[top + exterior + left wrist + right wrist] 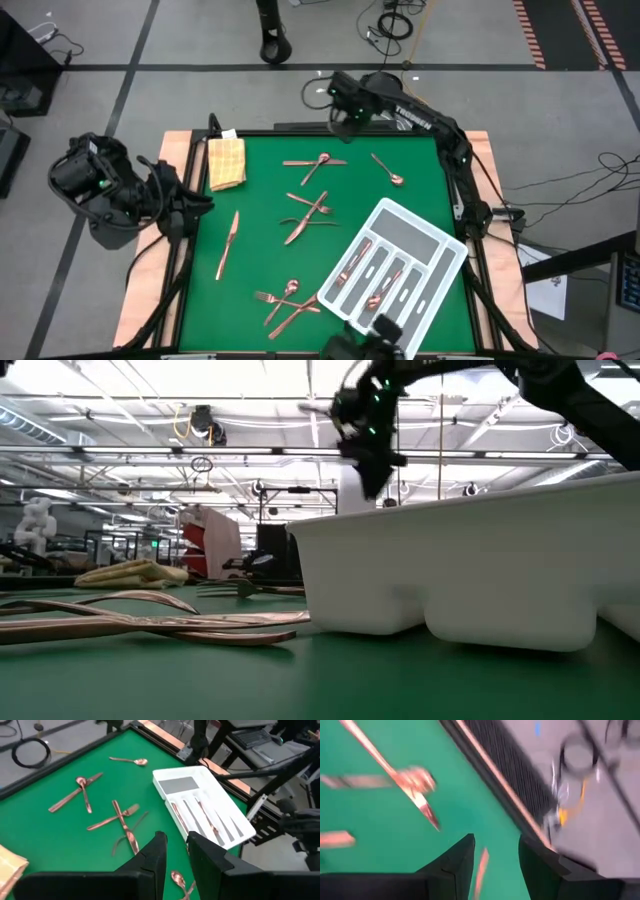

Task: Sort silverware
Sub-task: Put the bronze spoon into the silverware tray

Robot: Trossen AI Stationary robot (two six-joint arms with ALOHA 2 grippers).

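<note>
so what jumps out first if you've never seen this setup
The copper silverware scattered in small crossed heaps over the green table catches the eye first. Next comes the white divided tray, lying askew near the table's front right corner with a few pieces already in its slots. A folded yellow cloth sits at the far left corner.

We see a green table with black edging. At its ten o'clock corner lies a folded yellow cloth. Toward four o'clock a white-and-grey divided tray sits askew. Black cables coil on the grey floor at twelve o'clock.
</note>
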